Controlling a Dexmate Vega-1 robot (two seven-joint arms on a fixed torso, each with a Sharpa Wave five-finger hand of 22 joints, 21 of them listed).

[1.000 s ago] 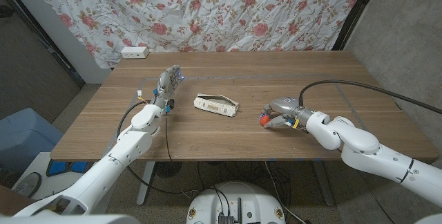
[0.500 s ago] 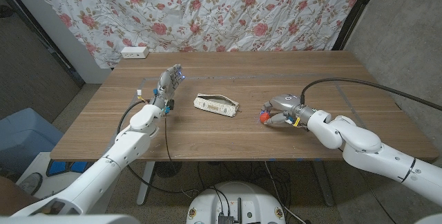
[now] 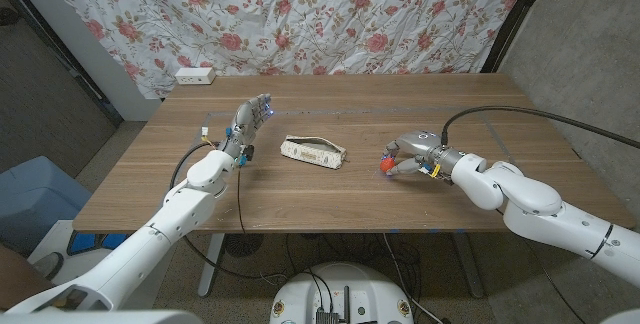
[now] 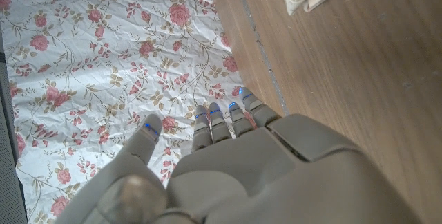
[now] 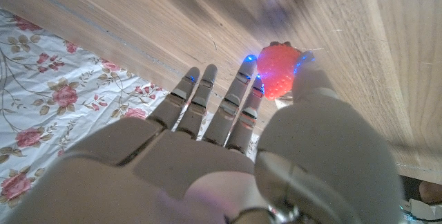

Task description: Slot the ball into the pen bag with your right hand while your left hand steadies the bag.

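One right hand (image 3: pixel 408 154) pinches ball (image 5: pixel 279 70); left hand (image 3: pixel 250 116) spread, empty.

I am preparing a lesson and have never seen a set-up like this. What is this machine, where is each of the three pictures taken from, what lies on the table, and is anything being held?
This is a two-armed robot standing at a wooden table, each arm ending in a hand with fingers. The wide picture comes from a camera on its head, looking down. The other two come from cameras on the wrists, looking along the palm of each hand, so they appear turned around.

On the table lies a cream pen bag, near the middle. A white power strip sits at the far left corner, before a flowered curtain.

The right hand pinches a small red ball between thumb and fingers, low over the table. The left hand is raised, fingers apart, holding nothing and not touching the bag.
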